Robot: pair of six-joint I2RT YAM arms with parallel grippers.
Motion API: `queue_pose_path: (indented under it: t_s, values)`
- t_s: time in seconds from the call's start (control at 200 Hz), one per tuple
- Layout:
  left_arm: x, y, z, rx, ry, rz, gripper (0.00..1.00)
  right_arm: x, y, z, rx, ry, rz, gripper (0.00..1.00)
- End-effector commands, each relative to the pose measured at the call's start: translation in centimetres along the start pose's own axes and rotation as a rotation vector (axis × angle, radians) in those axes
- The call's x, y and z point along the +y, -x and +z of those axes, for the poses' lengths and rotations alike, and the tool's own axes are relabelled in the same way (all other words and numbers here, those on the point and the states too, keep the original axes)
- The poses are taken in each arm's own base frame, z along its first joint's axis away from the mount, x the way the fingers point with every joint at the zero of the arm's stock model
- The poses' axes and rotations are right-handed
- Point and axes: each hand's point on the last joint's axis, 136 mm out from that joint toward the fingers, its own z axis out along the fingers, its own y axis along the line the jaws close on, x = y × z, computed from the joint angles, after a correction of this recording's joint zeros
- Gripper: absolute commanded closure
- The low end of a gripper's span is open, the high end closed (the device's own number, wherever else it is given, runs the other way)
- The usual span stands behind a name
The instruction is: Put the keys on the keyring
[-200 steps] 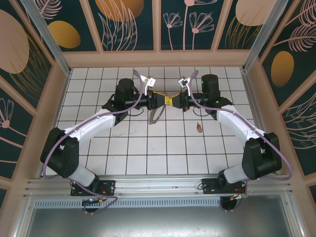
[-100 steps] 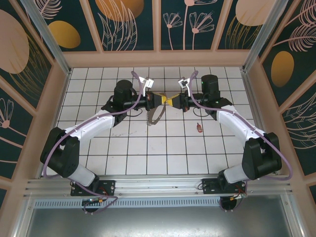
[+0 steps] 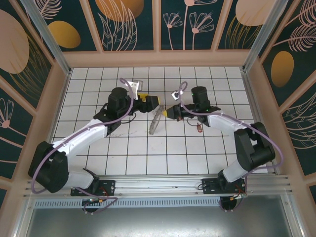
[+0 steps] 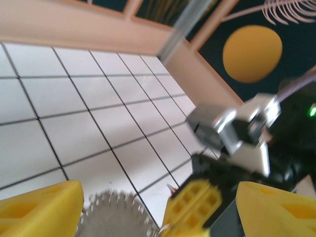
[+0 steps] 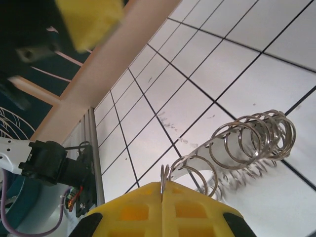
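Keyring (image 3: 155, 122): pale strip edged with silvery wire coils (key (image 3: 199, 128) red-brown).

A second ago the two grippers met tip to tip; now they have parted. The left gripper (image 3: 150, 100) has drawn back to the left with its fingers spread wide. The right gripper (image 3: 167, 112) has swung nearer and leftward, pinched on the keyring (image 3: 155, 121), which now slants below it.
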Motion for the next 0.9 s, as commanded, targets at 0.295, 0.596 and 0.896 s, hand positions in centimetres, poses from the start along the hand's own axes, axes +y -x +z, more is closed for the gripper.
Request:
queue_pose_path:
  t_s: [0.295, 0.596, 0.896]
  values:
    - [2.1, 0.9, -0.8, -0.044, 0.134, -0.009, 0.19, -3.3, -4.7, 5.0, 0.065, -0.018, 0.080, 1.00]
    - [2.0, 0.7, -0.6, -0.042, 0.122, -0.018, 0.19, -7.8, -8.7, 5.4, 0.123, -0.203, 0.205, 1.00]
    - [1.8, 0.7, -0.6, -0.043, 0.112, -0.027, 0.19, -8.8, -10.1, 5.1, 0.133, -0.256, 0.262, 0.85]
